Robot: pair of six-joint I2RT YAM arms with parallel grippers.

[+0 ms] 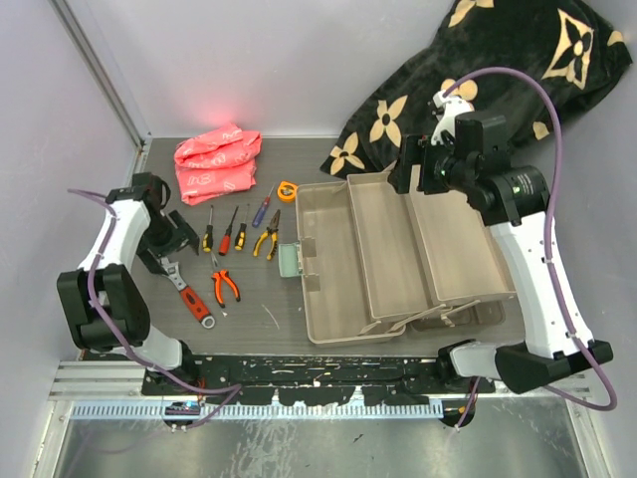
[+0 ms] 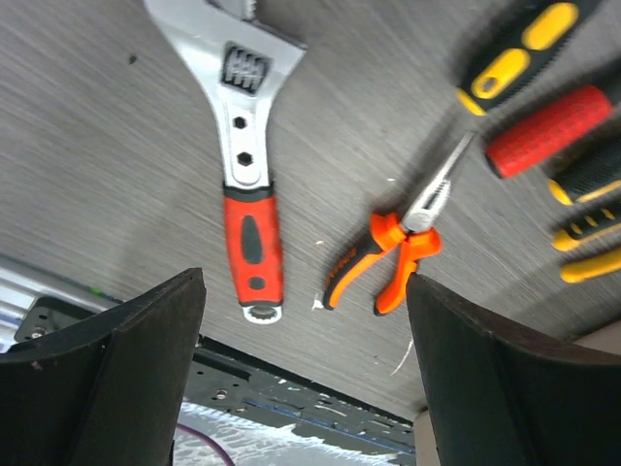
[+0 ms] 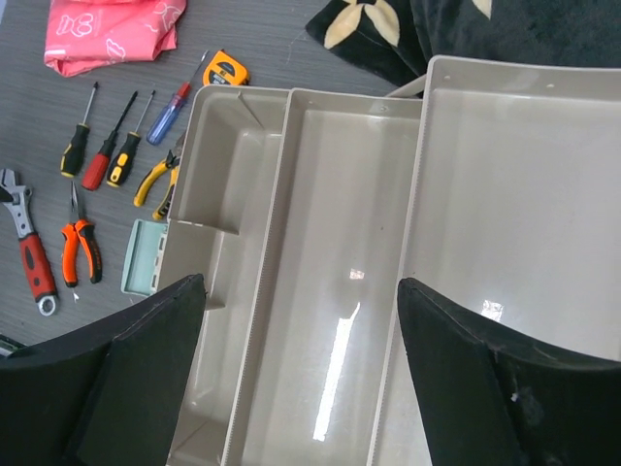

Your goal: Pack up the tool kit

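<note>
- In the top view the left gripper (image 1: 171,239) is only a dark lump over the head of the red wrench (image 1: 189,289), and its jaws cannot be read there.
- The left wrist view settles it. The fingers (image 2: 146,349) stand wide apart above the table with nothing between them.
- That same view cuts the wrench's head off at the top edge. The screwdriver handles (image 2: 548,126) run off its right edge, so their shafts are out of sight.
- The orange pliers (image 2: 388,262) show whole there, lying just beside the wrench's red grip.
- The toolbox (image 1: 328,299) sits open on the right half of the table with its beige trays fanned out. Its far right corner is hidden behind the right arm, and the thin bars at the near edge may be the handle.
- The right gripper (image 1: 418,169) hangs over the trays. Its wrist view shows its fingers (image 3: 126,379) spread wide and holding nothing.
- The right wrist view looks into the trays, which appear bare. It crops the toolbox at the right and bottom.
- That view also takes in the yellow pliers (image 3: 160,184), the orange tape measure (image 3: 225,70) and a pale green box (image 3: 146,257) against the toolbox's left wall.
- A pink bag (image 1: 217,159) and the flowered blanket (image 1: 518,60) lie at the back.
</note>
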